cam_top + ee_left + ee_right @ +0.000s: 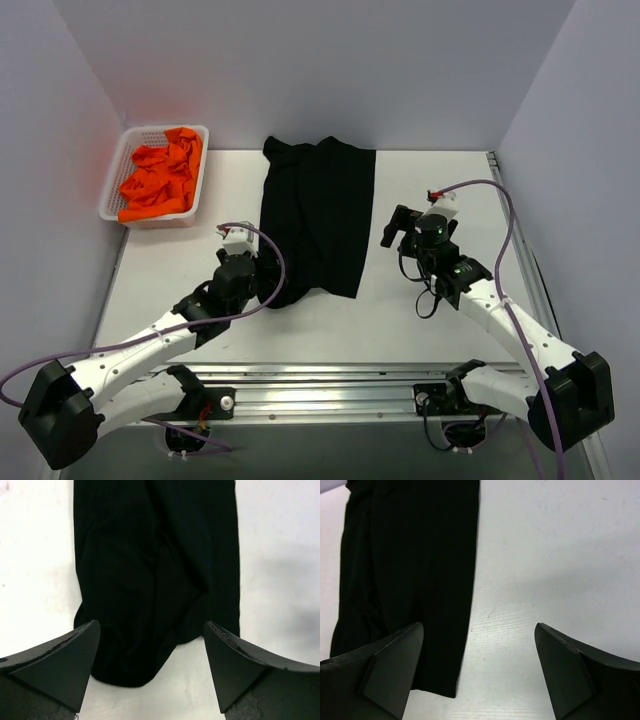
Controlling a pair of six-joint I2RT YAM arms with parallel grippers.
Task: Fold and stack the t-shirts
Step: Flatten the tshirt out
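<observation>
The black t-shirt [318, 215] lies folded lengthwise into a long strip in the middle of the table, its near left corner bunched. My left gripper [268, 283] is open just above that near left corner; in the left wrist view the cloth [155, 570] lies between and beyond the fingers [60, 667]. My right gripper [398, 228] is open and empty just right of the strip's right edge; the right wrist view shows the cloth [410, 565] at left with bare table between the fingers [575, 672]. The orange t-shirts [162, 176] lie crumpled in the basket.
The white mesh basket [115, 185] stands at the back left corner of the table. Grey walls enclose the back and sides. A metal rail [340, 385] runs along the near edge by the arm bases.
</observation>
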